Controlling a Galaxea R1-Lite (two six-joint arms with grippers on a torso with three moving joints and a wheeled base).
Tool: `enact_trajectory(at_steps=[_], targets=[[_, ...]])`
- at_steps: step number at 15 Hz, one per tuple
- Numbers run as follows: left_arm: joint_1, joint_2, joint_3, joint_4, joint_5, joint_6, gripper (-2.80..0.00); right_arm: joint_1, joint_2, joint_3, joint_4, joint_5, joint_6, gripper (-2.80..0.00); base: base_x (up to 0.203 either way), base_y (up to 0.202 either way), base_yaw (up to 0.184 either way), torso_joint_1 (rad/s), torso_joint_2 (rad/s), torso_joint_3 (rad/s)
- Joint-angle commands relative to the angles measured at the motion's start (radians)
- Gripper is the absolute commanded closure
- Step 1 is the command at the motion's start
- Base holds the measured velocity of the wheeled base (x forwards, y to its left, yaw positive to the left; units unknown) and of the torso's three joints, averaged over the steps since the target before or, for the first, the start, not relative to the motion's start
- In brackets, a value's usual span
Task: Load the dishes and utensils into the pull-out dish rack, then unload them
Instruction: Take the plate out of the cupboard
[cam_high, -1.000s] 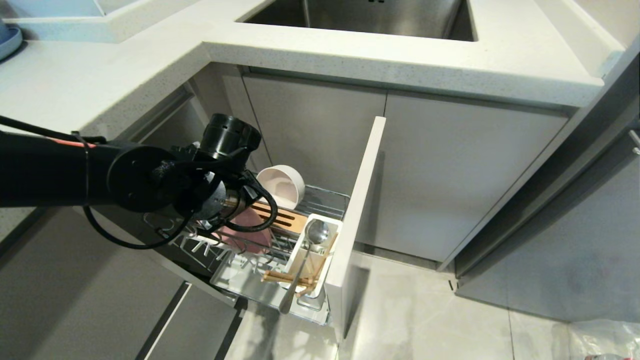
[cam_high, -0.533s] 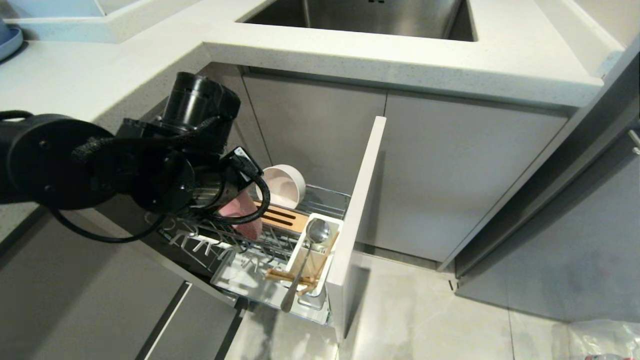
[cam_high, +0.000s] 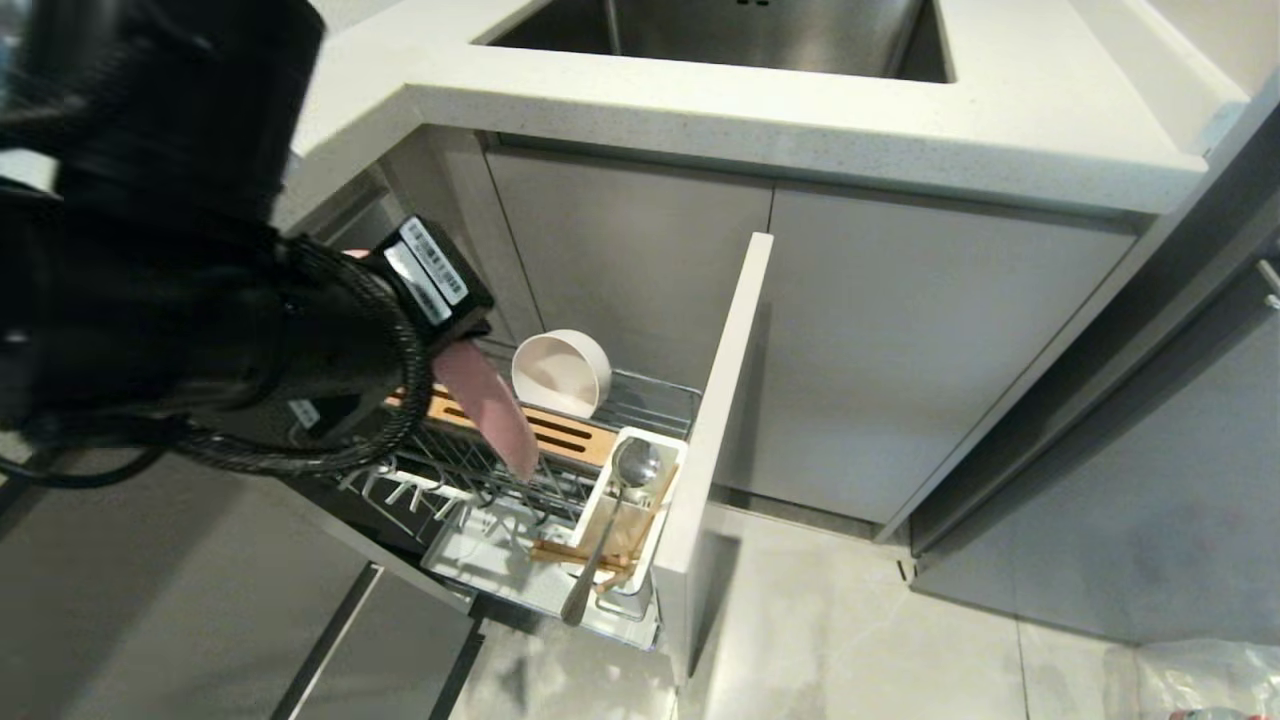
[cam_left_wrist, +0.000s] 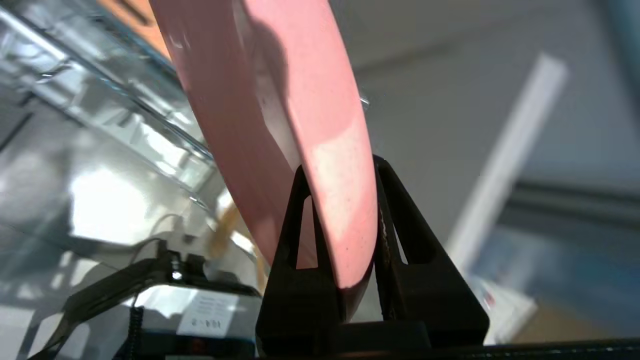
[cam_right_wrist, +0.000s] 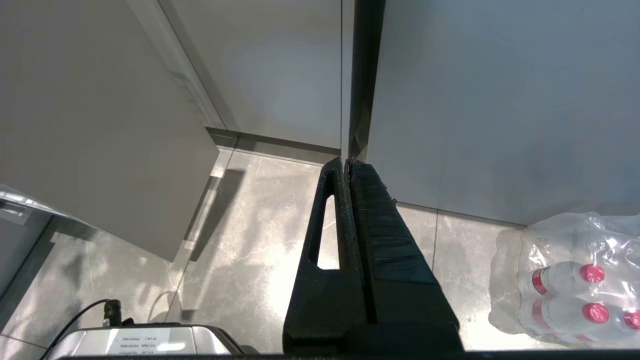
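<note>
Left tool (cam_left_wrist: 340, 200): clamped on pink plate (cam_left_wrist: 280, 115), above rack (cam_high: 600, 420).
Right tool (cam_right_wrist: 348, 165): closed, empty, away from rack.
White bowl (cam_high: 562, 372): in rack.

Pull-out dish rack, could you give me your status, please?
Left tool clamps pink plate above rack. Right tool shut, parked. Cream bowl, spoon, chopsticks racked. Nothing blocking.

One white bowl (cam_high: 561, 372), one pink plate (cam_high: 487, 408), one spoon (cam_high: 610, 525), two chopsticks (cam_high: 578, 555), one rack (cam_high: 520, 490), one pack of bottles (cam_right_wrist: 570, 285).
</note>
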Motion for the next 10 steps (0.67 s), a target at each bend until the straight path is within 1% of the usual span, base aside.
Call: enact_trajectory(at_steps=[1,2,3,4,6,8,9,10], targets=[[-0.071,-0.095,-0.035,0.032,0.011,0.005,0.00,0.000,0.000,0.002,0.000,0.000,0.001,0.00,0.000,0.000,0.000,0.000,0.00,0.000],[-0.094,-0.124,-0.067,0.063,0.017,0.036,0.00,0.000,0.000,0.002,0.000,0.000,0.001,0.00,0.000,0.000,0.000,0.000,0.00,0.000],[-0.113,-0.150,-0.110,0.087,0.019,0.085,0.00,0.000,0.000,0.002,0.000,0.000,0.001,0.00,0.000,0.000,0.000,0.000,0.00,0.000],[-0.124,-0.163,-0.167,0.102,0.019,0.149,0.00,0.000,0.000,0.002,0.000,0.000,0.001,0.00,0.000,0.000,0.000,0.000,0.00,0.000],[-0.130,-0.187,-0.284,0.131,0.020,0.331,0.00,0.000,0.000,0.002,0.000,0.000,0.001,0.00,0.000,0.000,0.000,0.000,0.00,0.000],[-0.117,-0.201,-0.401,0.140,0.024,0.545,0.00,0.000,0.000,0.002,0.000,0.000,0.001,0.00,0.000,0.000,0.000,0.000,0.00,0.000],[-0.086,-0.203,-0.448,0.141,0.026,0.638,0.00,0.000,0.000,0.002,0.000,0.000,0.001,0.00,0.000,0.000,0.000,0.000,0.00,0.000],[-0.027,-0.205,-0.468,0.138,0.028,0.729,0.00,0.000,0.000,0.002,0.000,0.000,0.001,0.00,0.000,0.000,0.000,0.000,0.00,0.000]])
